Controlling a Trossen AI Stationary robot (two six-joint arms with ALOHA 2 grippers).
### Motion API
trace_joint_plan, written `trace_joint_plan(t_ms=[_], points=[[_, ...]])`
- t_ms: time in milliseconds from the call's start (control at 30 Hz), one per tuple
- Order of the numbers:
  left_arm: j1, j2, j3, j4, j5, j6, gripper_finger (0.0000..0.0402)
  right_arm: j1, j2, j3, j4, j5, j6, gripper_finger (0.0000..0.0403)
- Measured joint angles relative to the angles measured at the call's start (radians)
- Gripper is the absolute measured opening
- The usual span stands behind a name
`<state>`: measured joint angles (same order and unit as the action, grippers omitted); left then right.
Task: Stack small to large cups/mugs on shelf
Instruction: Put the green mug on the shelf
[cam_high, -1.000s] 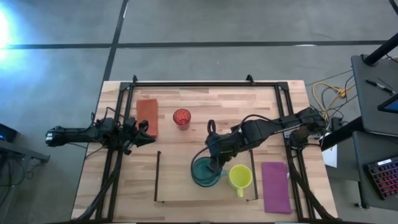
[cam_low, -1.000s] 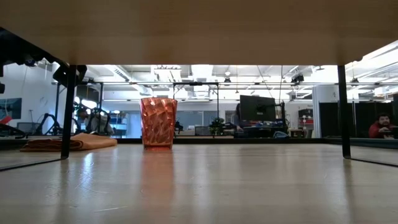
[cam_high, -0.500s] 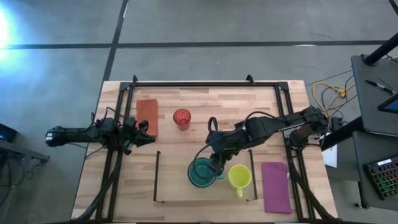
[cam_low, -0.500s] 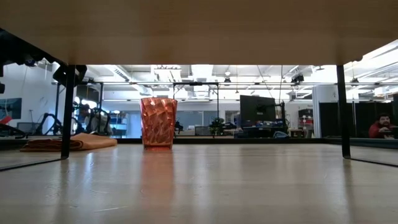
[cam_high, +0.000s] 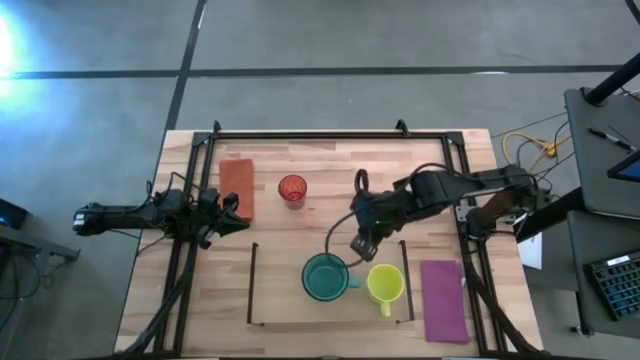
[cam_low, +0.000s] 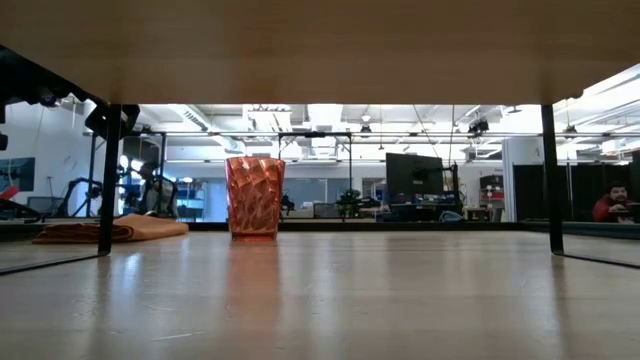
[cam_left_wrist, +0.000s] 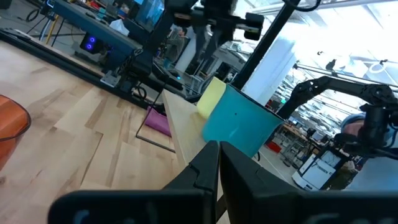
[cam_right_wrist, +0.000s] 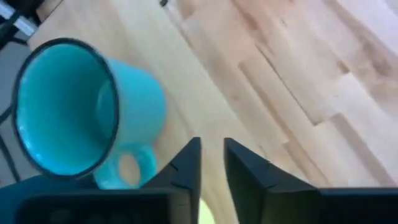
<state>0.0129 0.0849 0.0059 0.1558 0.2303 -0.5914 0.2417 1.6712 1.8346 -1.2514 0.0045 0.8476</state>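
The teal mug (cam_high: 325, 277) stands upright on the shelf (cam_high: 280, 300), handle toward the yellow mug (cam_high: 386, 284) on its right; both also show in the left wrist view, teal (cam_left_wrist: 239, 124) and yellow (cam_left_wrist: 211, 99). The red cup (cam_high: 292, 189) stands on the table farther back, and shows in the low view (cam_low: 254, 196). My right gripper (cam_high: 358, 245) hovers beyond the teal mug (cam_right_wrist: 74, 106), slightly open and empty. My left gripper (cam_high: 235, 213) waits shut at the table's left, near the orange cloth.
An orange cloth (cam_high: 237, 185) lies at the far left, and a purple cloth (cam_high: 443, 300) lies right of the shelf. A larger black frame (cam_high: 330, 134) rings the table. There is bare shelf wood left of the teal mug.
My right gripper has come away from the teal mug, rising and drawing back toward the table's far and right edges. The mug shifted slightly left on the shelf, then stayed upright there.
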Motion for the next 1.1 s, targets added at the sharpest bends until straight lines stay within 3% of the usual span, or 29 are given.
trace_joint_plan(t_ms=[167,633,933,1100], points=[[0.000,0.000,0.000,0.000,0.000,0.000,0.0000,0.003,0.035,-0.001,-0.001,-0.040,-0.019,0.0012],[0.000,0.000,0.000,0.000,0.000,0.000,0.0000,0.042,0.110,-0.003,0.018,-0.194,-0.094,0.0009],[0.000,0.000,0.000,0.000,0.000,0.000,0.0000,0.056,0.141,-0.003,0.170,-0.314,-0.150,0.0009],[0.000,0.000,0.000,0.000,0.000,0.000,0.0000,0.056,0.141,-0.003,0.189,-0.327,-0.159,0.0009]])
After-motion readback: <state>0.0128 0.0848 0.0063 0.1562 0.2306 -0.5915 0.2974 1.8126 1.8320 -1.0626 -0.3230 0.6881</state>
